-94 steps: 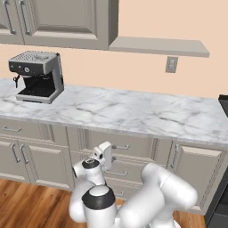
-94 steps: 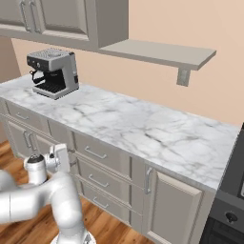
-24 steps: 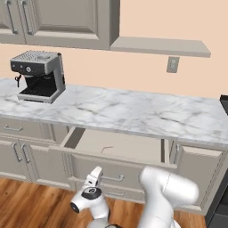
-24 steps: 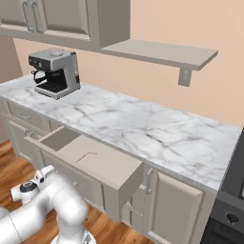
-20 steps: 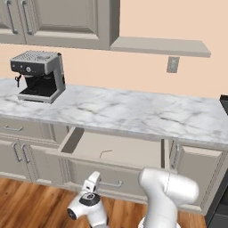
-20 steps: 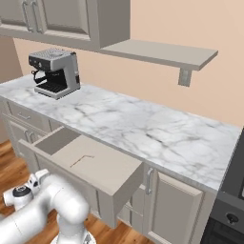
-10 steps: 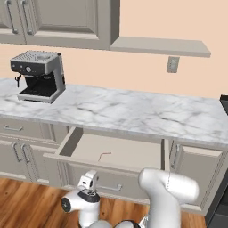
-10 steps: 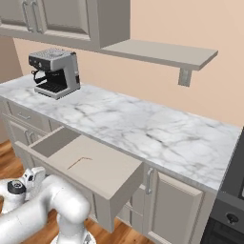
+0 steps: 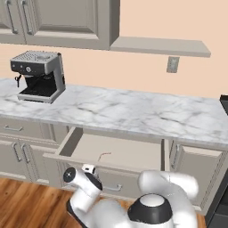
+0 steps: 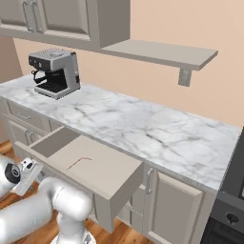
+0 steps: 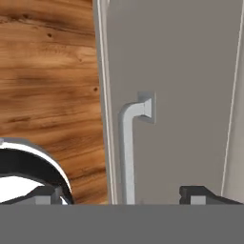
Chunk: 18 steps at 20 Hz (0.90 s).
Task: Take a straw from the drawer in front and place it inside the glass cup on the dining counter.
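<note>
Hanging low before the drawer, the claw is wide open, one fingertip on each side of the metal handle, not squeezing it. The drawer is pulled out. The thin pinkish-red straw lies flat on the drawer floor. No writing can be read.

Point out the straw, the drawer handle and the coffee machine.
straw [image 10: 79,162], right base view, middle of its length on the drawer floor.
drawer handle [image 11: 127,157], hand view, on the straight metal bar.
coffee machine [image 9: 39,75], left base view, centre of its front face.
</note>
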Available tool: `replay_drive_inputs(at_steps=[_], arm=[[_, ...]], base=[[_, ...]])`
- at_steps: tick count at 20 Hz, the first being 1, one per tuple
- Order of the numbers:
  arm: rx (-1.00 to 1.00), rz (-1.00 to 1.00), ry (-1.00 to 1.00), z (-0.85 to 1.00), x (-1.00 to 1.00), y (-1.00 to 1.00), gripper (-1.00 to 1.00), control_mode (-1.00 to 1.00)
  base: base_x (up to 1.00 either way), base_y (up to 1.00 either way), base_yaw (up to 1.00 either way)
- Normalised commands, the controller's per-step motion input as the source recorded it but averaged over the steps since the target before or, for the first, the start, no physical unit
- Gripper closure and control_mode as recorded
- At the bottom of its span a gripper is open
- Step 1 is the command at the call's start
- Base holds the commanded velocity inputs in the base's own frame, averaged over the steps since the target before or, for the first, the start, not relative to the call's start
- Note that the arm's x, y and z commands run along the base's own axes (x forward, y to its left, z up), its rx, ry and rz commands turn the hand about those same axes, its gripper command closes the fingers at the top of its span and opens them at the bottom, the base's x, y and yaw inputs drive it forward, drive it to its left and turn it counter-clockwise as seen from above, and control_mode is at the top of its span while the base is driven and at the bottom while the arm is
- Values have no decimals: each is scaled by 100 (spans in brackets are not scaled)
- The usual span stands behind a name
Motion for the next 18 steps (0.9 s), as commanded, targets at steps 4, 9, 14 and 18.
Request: replay_drive_inputs(at_steps=[4, 9, 14, 18], arm=[[20, 0, 0, 100, -76, 0, -100, -100], [11, -1, -2, 100, -50, 0, -100, -100], [5, -16, 0, 100, 10, 0, -100, -100], [5, -37, 2, 88, 30, 1, -100, -100]], base=[[0, 0, 0], [0, 0, 0], [0, 0, 0], [0, 0, 0]])
